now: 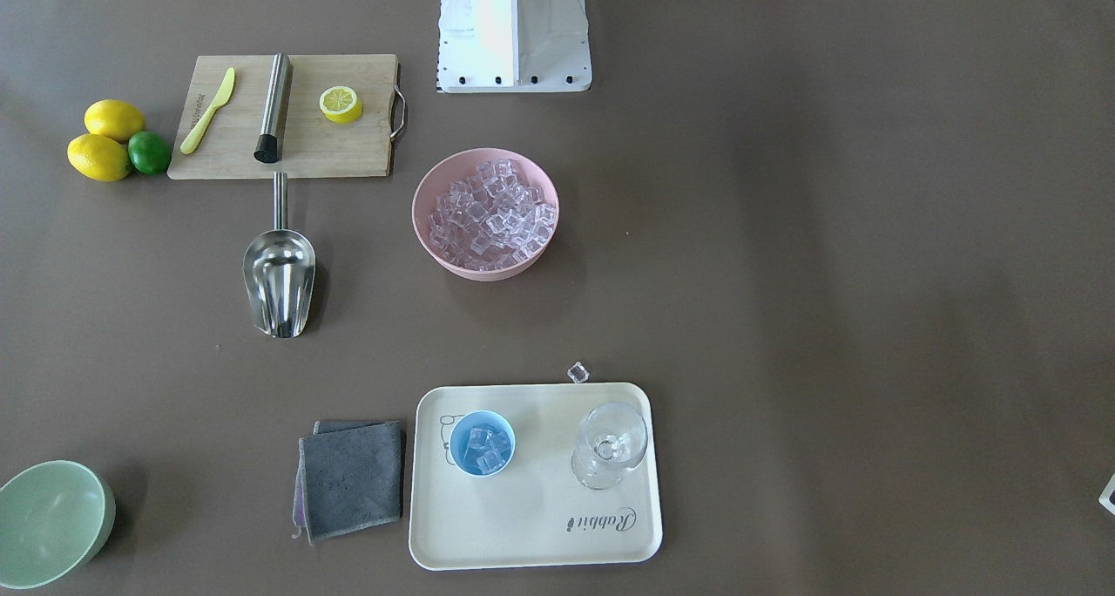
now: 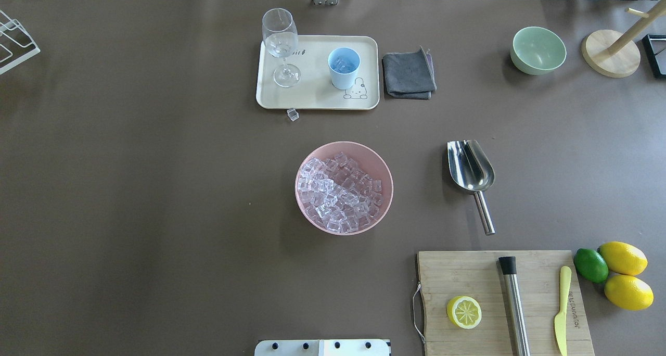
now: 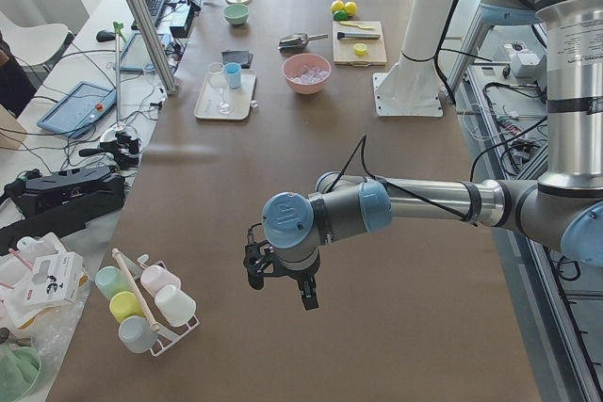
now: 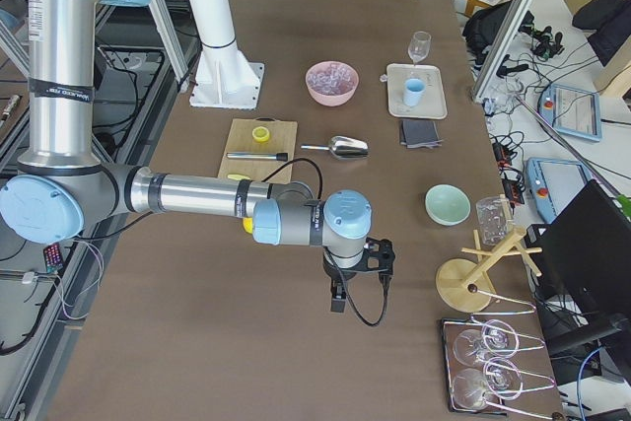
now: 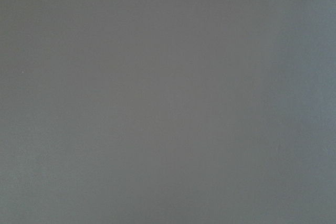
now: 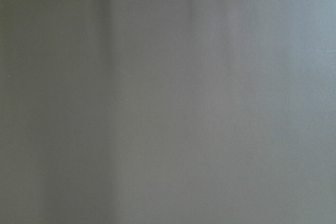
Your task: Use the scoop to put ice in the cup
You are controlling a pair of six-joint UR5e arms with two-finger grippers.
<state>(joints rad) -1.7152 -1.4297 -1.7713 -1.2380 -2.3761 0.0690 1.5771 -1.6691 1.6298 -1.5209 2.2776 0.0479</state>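
Note:
The ice point(image 1: 489, 208) fills a pink bowl point(image 2: 307, 213) at the table's middle. The light-blue cup point(image 1: 482, 443) stands on a cream tray point(image 1: 531, 526) and holds a few ice cubes; it also shows in the overhead view point(image 2: 344, 67). One loose cube point(image 2: 293, 114) lies on the table by the tray's edge. The steel scoop point(image 2: 471, 166) lies empty on the table, apart from both. My left gripper point(image 3: 280, 287) and my right gripper point(image 4: 360, 278) hang over bare table far from these things. They are both open. The wrist views show only blank table.
A stemmed glass point(image 1: 610, 446) stands on the tray beside the cup. A grey cloth point(image 1: 351, 478) lies next to the tray. A pale green bowl point(image 1: 48, 524), a cutting board point(image 1: 331, 152) with knife, steel cylinder and half lemon, and lemons and a lime point(image 1: 150, 152) sit around.

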